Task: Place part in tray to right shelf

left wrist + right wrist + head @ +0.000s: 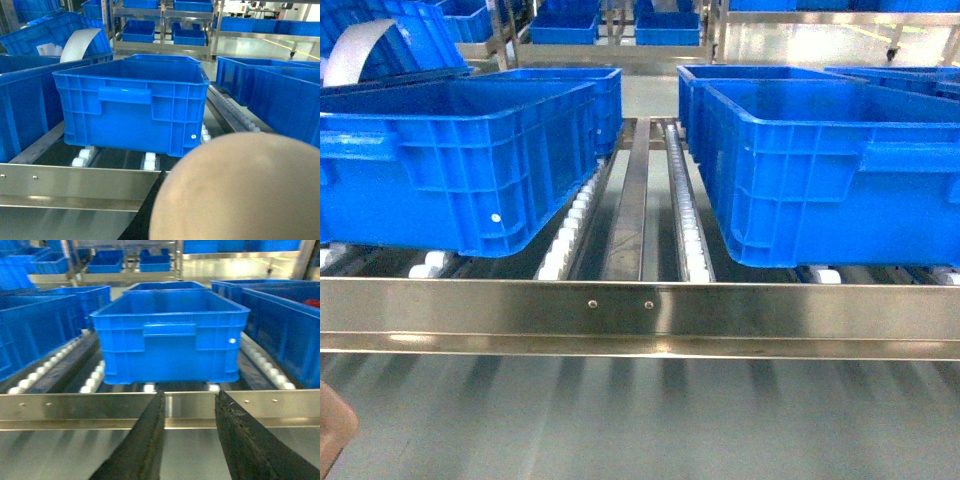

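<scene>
Nearest, the cream tray [240, 190] rides at the left end effector, whose grip is hidden; no blue part shows. The right end effector [187, 412] hangs closed and empty, facing the shelf's front rail [640, 310]; beyond stands the right-hand crate [820, 170].

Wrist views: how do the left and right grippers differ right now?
The right gripper is closed, with nothing visible between its two dark fingers; the left gripper's fingers are hidden, so its state is unclear. The cream-beige tray fills much of the left wrist view; the right wrist view shows no tray. Both face the right shelf, its steel front rail ahead of a blue crate.
</scene>
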{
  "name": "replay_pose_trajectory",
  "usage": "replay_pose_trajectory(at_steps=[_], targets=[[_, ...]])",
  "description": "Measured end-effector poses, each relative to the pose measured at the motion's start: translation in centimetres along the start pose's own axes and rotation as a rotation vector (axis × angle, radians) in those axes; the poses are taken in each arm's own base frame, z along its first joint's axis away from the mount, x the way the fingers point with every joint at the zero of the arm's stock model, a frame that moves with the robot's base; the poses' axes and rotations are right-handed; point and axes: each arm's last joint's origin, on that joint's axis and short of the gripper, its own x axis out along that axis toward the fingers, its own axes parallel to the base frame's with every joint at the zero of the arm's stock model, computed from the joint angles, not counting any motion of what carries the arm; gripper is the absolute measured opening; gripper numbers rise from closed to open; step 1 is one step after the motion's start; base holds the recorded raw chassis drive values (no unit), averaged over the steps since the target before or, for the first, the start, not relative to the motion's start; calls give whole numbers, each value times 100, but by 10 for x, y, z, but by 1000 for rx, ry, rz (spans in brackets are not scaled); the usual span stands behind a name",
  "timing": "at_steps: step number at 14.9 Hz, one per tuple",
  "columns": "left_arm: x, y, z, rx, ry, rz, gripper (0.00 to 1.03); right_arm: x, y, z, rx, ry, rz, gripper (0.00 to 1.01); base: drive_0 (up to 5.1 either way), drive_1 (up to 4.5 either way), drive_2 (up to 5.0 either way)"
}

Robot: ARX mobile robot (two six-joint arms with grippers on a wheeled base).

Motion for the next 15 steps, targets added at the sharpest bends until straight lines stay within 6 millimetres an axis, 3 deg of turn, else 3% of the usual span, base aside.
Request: replay_pose_trajectory(at_steps=[2, 4, 11, 13, 15], targets=[[-5, 0, 1, 0, -5, 0, 12, 0, 1, -3, 0, -5, 12, 3, 0, 0, 0], [-11, 0, 1, 0, -8, -4, 12, 0, 1, -15, -3, -3, 13, 2, 0, 0, 0], [-15, 0, 0, 0, -5, 0, 12, -1, 1, -14, -3, -10, 12, 2, 0, 0, 0], [-24, 0, -7, -1, 51, 0, 12, -1, 1, -14, -3, -9, 12, 2, 0, 0, 0], [-26, 0, -2, 2, -4, 0, 12, -1, 1, -14, -3, -9, 11, 2, 0, 0, 0]])
